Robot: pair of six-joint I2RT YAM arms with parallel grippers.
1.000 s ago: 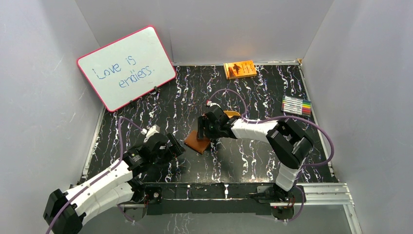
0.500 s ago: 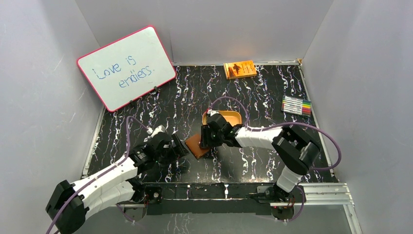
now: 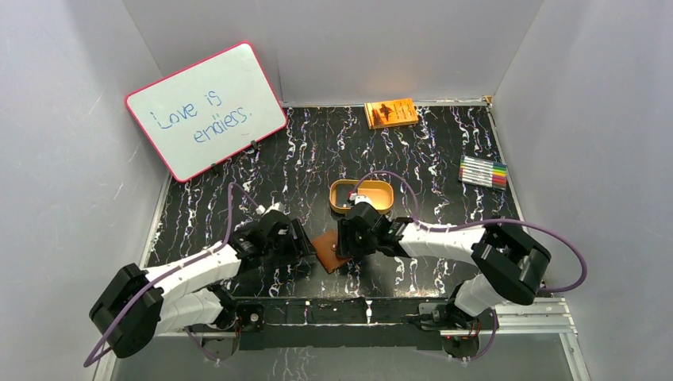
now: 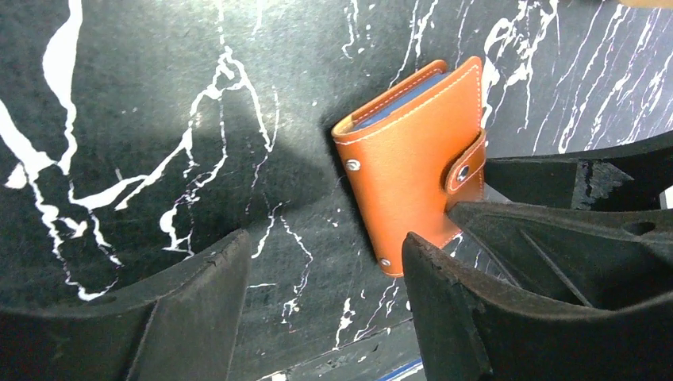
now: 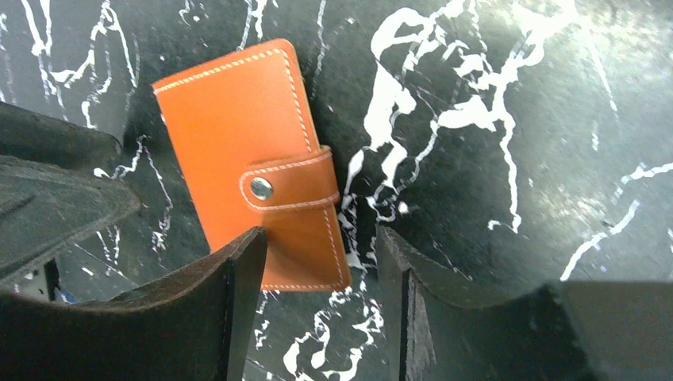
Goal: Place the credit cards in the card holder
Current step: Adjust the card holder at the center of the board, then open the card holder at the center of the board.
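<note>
— Any writing that can be read?

— Only on the whiteboard (image 3: 205, 111) propped at the back left: "Love is endless." in blue marker. The orange book (image 3: 390, 113) at the back has a dark picture on its cover, but its lettering is too small to read. The pack of markers (image 3: 482, 171) on the right shows coloured caps and no legible label.

— And the containers?

— The tan oval tray (image 3: 362, 195) sits mid-table, and part of the right wrist covers it, so its contents cannot be made out. The card holder (image 5: 246, 151) lies flat on the black marbled table (image 3: 428, 151), just in front of the tray and between the two arms. It is folded, and its strap is brought round to the metal stud. In the left wrist view a thin bluish edge shows inside the fold at one end. Whether that is a card cannot be told.

— The grippers?

— The left gripper (image 4: 321, 246) has its jaws apart with only table between them, and the card holder lies just beyond its tips. The right gripper (image 5: 321, 238) also stands with jaws spread. One corner of the card holder reaches into its gap, but the jaws are not clamped on it.
</note>
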